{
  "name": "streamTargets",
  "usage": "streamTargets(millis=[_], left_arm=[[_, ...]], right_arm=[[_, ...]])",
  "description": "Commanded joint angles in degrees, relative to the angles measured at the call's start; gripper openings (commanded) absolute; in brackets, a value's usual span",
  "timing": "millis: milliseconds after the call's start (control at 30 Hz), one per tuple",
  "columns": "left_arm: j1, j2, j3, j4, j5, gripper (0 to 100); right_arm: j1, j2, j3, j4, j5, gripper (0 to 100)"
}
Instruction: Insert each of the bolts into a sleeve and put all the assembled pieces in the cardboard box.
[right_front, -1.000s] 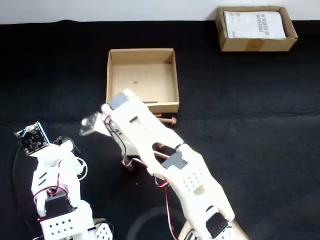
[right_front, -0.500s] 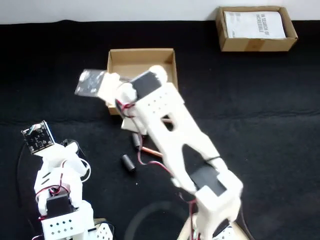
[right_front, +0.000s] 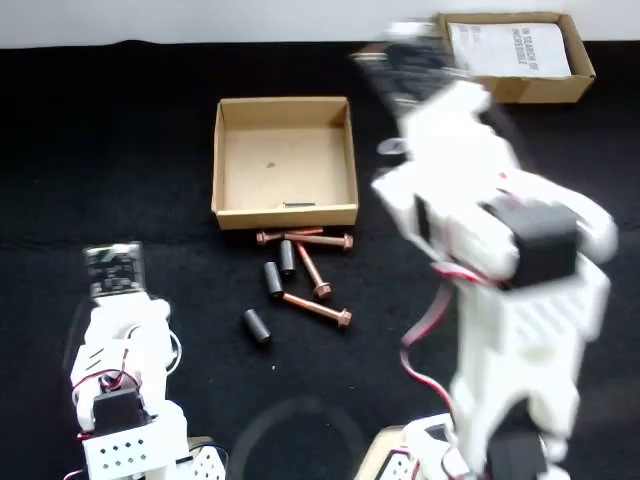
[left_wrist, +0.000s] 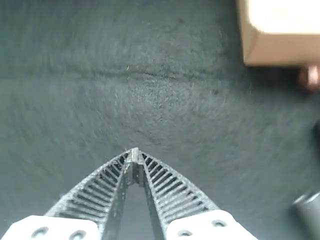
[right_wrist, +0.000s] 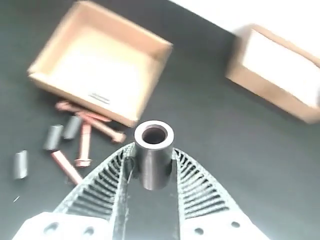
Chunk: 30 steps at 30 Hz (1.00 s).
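Note:
My right gripper (right_wrist: 153, 149) is shut on a dark sleeve (right_wrist: 152, 165), held upright high above the table. In the high view the right arm (right_front: 480, 220) stands raised to the right of the open cardboard box (right_front: 285, 160). Several copper bolts (right_front: 315, 308) and three dark sleeves (right_front: 272, 278) lie on the black cloth just in front of the box. The same bolts (right_wrist: 90, 120) and sleeves (right_wrist: 52, 137) lie far below the gripper in the right wrist view. My left gripper (left_wrist: 134, 155) is shut and holds nothing, low over bare cloth left of the pile.
A second cardboard box (right_front: 512, 58) with a printed sheet inside sits at the back right. The left arm (right_front: 120, 350) stands at the front left. A box corner (left_wrist: 280, 30) and a sleeve (left_wrist: 307, 210) edge the left wrist view.
The right arm swung up and to the right, away from the pile in front of the box, uncovering the bolts and sleeves. The left arm turned slightly to the right.

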Motion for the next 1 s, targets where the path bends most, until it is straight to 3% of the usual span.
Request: streamTargets(millis=[0,200,333,600,833,967], left_arm=[[4.1,-0.6,0.2,-2.3,-5.2,1],[11.9,0.0,-6.1,-0.3,-5.2,2],[18.9,7.3,-13.4,4.4,-5.1,9],[25.5,38.2,-36.4,5.6,-5.1,8],[34.2,65.1,-60.5,16.3,-5.5,8],[40.3,76.4,-69.1,22.0,-13.9,8]], right_arm=[[10.9,-10.6,6.0,0.3,-1.2,0.9],[27.9,-28.6,23.3,-6.4,-0.9,0.9],[39.2,-40.8,38.5,-14.5,-0.8,0.9],[57.4,-61.5,67.2,-29.7,-1.1,0.9],[71.0,-78.5,89.4,-44.8,-1.1,0.9],[76.3,-82.0,97.4,-50.2,-1.1,0.9]])
